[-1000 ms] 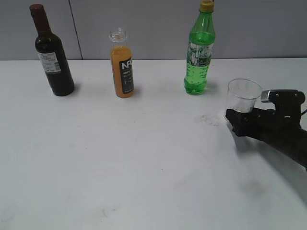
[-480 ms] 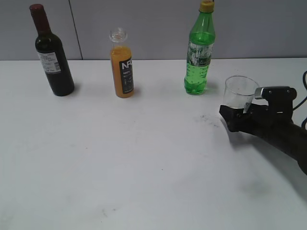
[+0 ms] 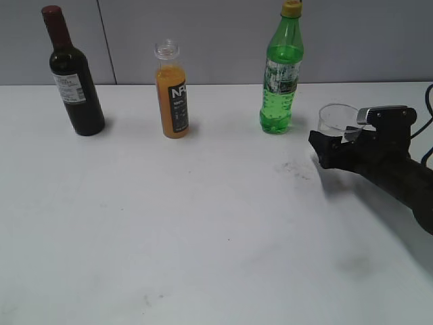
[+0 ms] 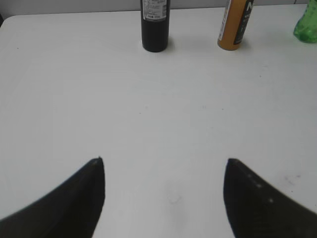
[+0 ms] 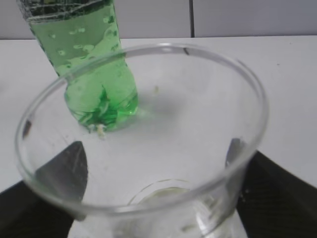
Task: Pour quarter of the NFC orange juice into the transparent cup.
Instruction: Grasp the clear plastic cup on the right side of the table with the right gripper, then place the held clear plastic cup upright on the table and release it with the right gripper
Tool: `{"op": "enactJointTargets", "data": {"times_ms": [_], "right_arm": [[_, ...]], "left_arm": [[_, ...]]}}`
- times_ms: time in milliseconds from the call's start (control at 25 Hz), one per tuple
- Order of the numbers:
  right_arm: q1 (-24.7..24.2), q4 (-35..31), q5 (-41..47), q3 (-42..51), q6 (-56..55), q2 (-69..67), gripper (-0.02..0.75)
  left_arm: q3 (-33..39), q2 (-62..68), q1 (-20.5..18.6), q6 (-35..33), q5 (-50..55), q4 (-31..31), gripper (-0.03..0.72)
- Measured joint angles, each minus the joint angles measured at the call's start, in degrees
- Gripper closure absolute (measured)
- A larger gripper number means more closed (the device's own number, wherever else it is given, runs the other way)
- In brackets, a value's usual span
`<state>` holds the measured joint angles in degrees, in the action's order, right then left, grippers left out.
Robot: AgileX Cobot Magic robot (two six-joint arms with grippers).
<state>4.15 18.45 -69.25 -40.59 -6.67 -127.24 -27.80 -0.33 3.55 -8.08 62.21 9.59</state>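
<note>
A white table (image 3: pixel 169 223) carries three upright bottles along its back edge: a dark wine bottle (image 3: pixel 73 76) at left, a green soda bottle (image 3: pixel 281 71) toward the right, and between them the uncapped juice (image 3: pixel 172 91), standing alone and well apart from both arms. The right gripper (image 3: pixel 336 144) is open around the cup (image 3: pixel 336 120) low on its wall, just right of the soda bottle, its fingers (image 5: pixel 59 171) not yet closed on the clear plastic. The left gripper (image 4: pixel 166 191) hangs spread over bare table, holding nothing.

The right arm (image 3: pixel 396 172) is matte black with a silver-grey block on top and a black cable behind.
</note>
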Motion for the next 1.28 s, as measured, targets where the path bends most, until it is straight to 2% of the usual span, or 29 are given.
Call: {"op": "enactJointTargets", "data": {"times_ms": [320,560,800,1040,1280], "right_arm": [[0.0,0.7,2.2,-0.2,0.4,0.0,0.088],[0.0,1.0,2.3,-0.4,0.6,-0.3,0.188],[0.0,3.3,0.5,-0.1,1.3,-0.5,0.197],[0.0,12.1,0.4,2.9,2.8,3.0,0.197],[0.0,30.7,0.3,2.6,3.0,6.0,0.198]], "left_arm": [[0.0,0.0,0.0,0.0,0.0,0.0,0.119],[0.0,0.0,0.0,0.0,0.0,0.0,0.119],[0.0,0.0,0.0,0.0,0.0,0.0,0.119],[0.0,0.0,0.0,0.0,0.0,0.0,0.119],[0.0,0.0,0.0,0.0,0.0,0.0,0.119]]}}
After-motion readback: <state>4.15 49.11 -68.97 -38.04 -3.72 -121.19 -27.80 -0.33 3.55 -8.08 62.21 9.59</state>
